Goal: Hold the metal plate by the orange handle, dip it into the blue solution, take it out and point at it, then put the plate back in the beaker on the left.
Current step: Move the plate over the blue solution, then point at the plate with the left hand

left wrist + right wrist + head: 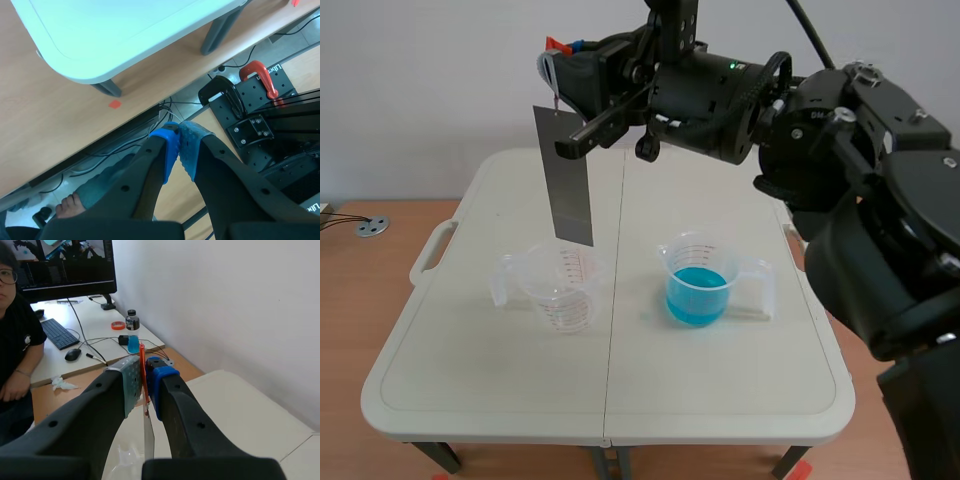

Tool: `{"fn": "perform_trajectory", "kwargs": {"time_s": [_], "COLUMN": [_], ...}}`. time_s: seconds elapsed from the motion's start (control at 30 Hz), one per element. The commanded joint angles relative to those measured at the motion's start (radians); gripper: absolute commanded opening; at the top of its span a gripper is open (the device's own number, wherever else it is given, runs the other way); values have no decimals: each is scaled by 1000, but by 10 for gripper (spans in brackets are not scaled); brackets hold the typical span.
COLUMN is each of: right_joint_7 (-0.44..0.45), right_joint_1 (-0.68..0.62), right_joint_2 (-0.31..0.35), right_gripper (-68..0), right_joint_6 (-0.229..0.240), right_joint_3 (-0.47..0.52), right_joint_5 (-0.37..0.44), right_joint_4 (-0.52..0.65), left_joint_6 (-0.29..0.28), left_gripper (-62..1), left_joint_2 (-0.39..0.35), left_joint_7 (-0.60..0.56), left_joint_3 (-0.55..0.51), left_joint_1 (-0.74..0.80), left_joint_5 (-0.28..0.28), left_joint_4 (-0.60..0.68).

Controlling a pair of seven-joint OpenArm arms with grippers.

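A: R tool (pixel 144 376), status?

B: Clamped on the orange handle (pixel 142 359). The thin strip is pinched between the pads (pixel 131 382), w/ the arm up high over the desk (pixel 470 400).

A: And the metal plate (pixel 570 175)?

B: Hangs down right under the R tool, a bit tilted. It's long, narrow and grey. The low end is at the mouth of the empty beaker (pixel 560 290). Can't tell if it's past the rim or just above.

A: Blue solution (pixel 697 295)?

B: In the 2nd beaker (pixel 705 262), on the desk below the R tool and off to the R arm's side. It's well apart from the plate and near the empty one, not touching it. Handles face outward, away from each other.

A: L tool (pixel 180 147)?

B: Closed on nothing, blue pads tip to tip. It isn't in the scene view. It's down off the desk edge. Ahead of it are a desk corner w/ a leg, a wood tabletop under it and some cables. A red clamp (pixel 257 74) on a black perforated base is off to one side.

A: Anything beyond the R tool?

B: Another desk w/ a monitor (pixel 65 262), keyboard (pixel 56 333), mouse and a small bottle (pixel 132 337) w/ blue liquid. A person (pixel 15 335) in a dark top sits beside it.
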Motion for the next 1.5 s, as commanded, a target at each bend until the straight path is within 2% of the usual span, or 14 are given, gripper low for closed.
{"fn": "perform_trajectory", "kwargs": {"time_s": [0.0, 0.23, 0.5, 0.8, 1.07, 1.23, 1.47], "right_joint_7": [4, -68, -90, -95, -98, -109, -121], "right_joint_1": [2, -24, -49, -100, -125, -134, -137], "right_joint_2": [0, 17, 116, 172, 227, 232, 233], "right_gripper": [-660, -660, -660, -661, -660, -661, -660], "right_joint_6": [11, 11, 11, 11, 11, 11, 11], "right_joint_3": [21, 102, 147, 265, 311, 313, 319], "right_joint_5": [13, 30, 160, 219, 264, 266, 266], "right_joint_4": [34, 121, 160, 175, 175, 175, 175], "left_joint_6": [-3, -3, -3, -3, -3, -3, -3], "left_gripper": [-588, -588, -588, -588, -588, -588, -588], "left_joint_2": [2, 2, -3, -7, -100, -155, -221], "left_joint_7": [-11, -11, -45, -41, -41, -45, -45], "left_joint_3": [-3, -3, -3, -3, 3, 9, 100], "left_joint_1": [-3, -3, -10, -72, -157, -232, -411], "left_joint_5": [-8, -9, -10, -10, -15, -22, -60], "left_joint_4": [10, 10, 10, 10, 10, 10, 3]}}
